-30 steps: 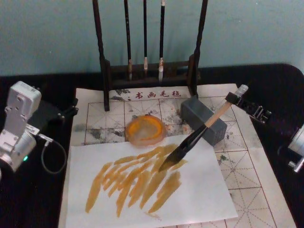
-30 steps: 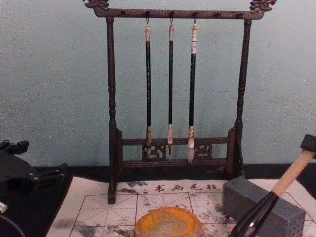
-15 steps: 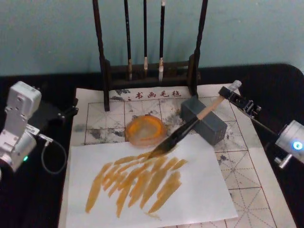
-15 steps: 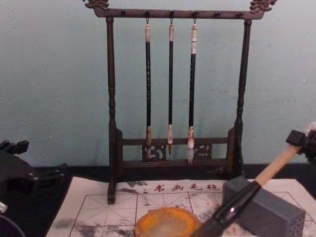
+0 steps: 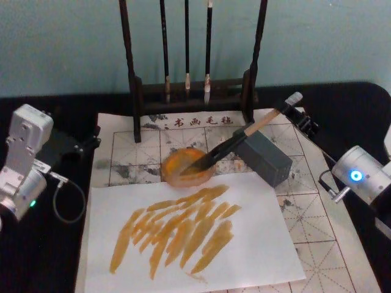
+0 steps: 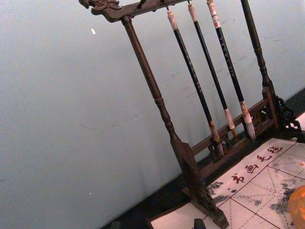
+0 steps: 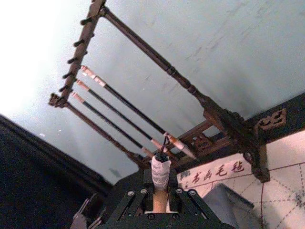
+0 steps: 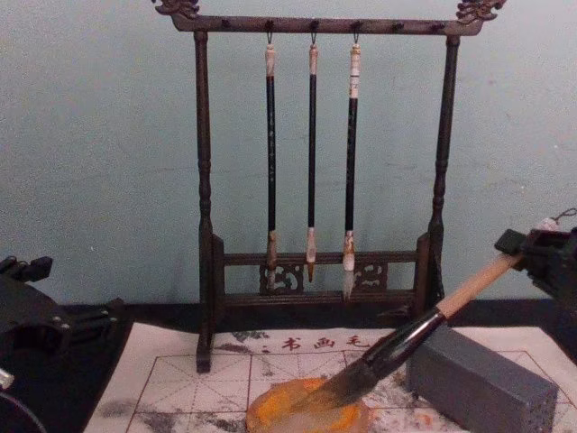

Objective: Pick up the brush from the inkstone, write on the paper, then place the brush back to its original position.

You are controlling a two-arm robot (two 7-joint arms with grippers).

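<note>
Right gripper's (image 5: 289, 112) jaws clamp the brush (image 5: 232, 143), tip on the inkstone (image 5: 176, 168), handle over the grey block (image 5: 269, 157). Left gripper (image 5: 90, 141) sits parked at the worktop's left. The right wrist view shows the white cap (image 7: 160, 171) between the jaws.

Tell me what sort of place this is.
Probably a calligraphy practice bench: a wooden brush rack with three hanging brushes, gridded paper with red characters, and an orange inkstone holding the tip of the brush that the right end effector grips. The left end effector sits parked at the left.

Three thin brushes (image 6: 209, 76) hang on the rack (image 6: 157, 98) beside the paper (image 6: 267, 183).
</note>
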